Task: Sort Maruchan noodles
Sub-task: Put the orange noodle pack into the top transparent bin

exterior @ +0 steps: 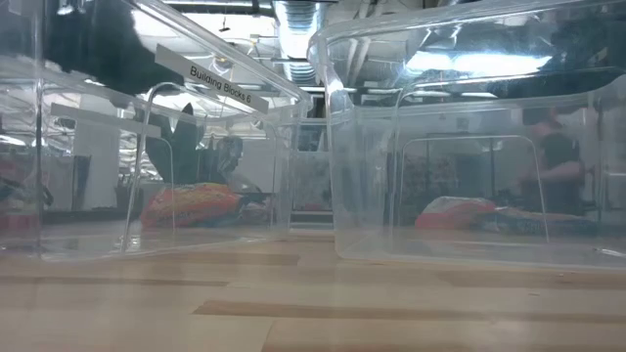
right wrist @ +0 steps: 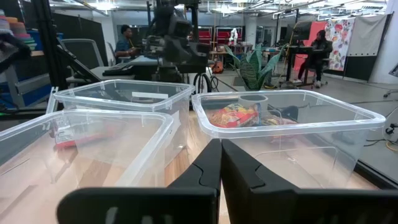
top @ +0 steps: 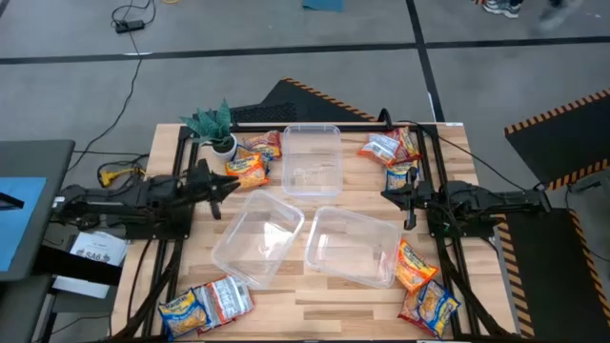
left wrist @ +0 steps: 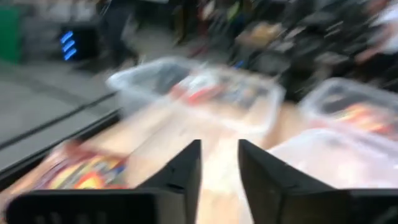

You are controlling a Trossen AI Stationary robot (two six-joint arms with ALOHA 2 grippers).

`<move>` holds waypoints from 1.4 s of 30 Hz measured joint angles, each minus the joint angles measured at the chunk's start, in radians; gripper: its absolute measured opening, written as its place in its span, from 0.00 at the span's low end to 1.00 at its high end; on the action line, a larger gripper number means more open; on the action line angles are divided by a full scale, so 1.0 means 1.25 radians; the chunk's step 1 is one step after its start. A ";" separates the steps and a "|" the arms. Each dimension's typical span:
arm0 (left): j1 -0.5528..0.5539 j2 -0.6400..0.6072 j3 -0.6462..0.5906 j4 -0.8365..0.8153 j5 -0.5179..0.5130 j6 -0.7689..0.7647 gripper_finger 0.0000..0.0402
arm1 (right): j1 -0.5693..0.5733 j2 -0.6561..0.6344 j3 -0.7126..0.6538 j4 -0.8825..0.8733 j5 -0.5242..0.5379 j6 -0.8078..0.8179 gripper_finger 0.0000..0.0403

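noodles (top: 249, 168) lie scattered round the board: a cluster upper centre-left by the plant (top: 213, 124), more at upper right (top: 392, 151), lower right (top: 422, 286) and lower left (top: 204, 303) of the high view. all three tubs (top: 311, 158) look empty, so sorting has barely begun, by my read. left gripper (top: 229, 184) sits at centre-left, tips just short of the orange packet; the wrist view shows its fingers (left wrist: 186, 165) parted with nothing between them. right gripper (top: 393, 195) waits at centre-right, pinched tight and empty, near a blue packet (top: 400, 177). to do this well, i'd say the left should drop flat over the orange packet's middle, pinch the crinkly film without dragging it into the plant, lift clear of the tub rim, and keep one colour per tub.
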 joint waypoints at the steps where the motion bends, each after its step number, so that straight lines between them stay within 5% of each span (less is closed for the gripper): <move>1: 0.015 0.036 0.033 -0.037 -0.008 -0.012 0.29 | 0.000 0.000 0.000 0.000 0.000 0.000 0.09; 9: 0.167 0.310 0.237 -0.252 0.014 -0.085 0.49 | 0.000 0.000 0.000 0.000 0.000 0.000 0.09; 17: 0.314 0.568 0.353 -0.246 0.087 -0.120 0.50 | 0.000 0.000 0.000 0.000 0.000 0.000 0.09; 25: 0.350 0.766 0.395 -0.247 0.112 -0.126 0.50 | 0.000 0.000 0.000 0.000 0.000 0.000 0.09; 33: 0.350 0.880 0.397 -0.177 0.073 -0.126 0.50 | 0.000 0.000 0.000 0.000 0.000 0.000 0.09; 42: 0.350 0.900 0.397 -0.195 0.038 -0.121 0.50 | 0.000 0.000 0.000 0.000 0.000 0.000 0.09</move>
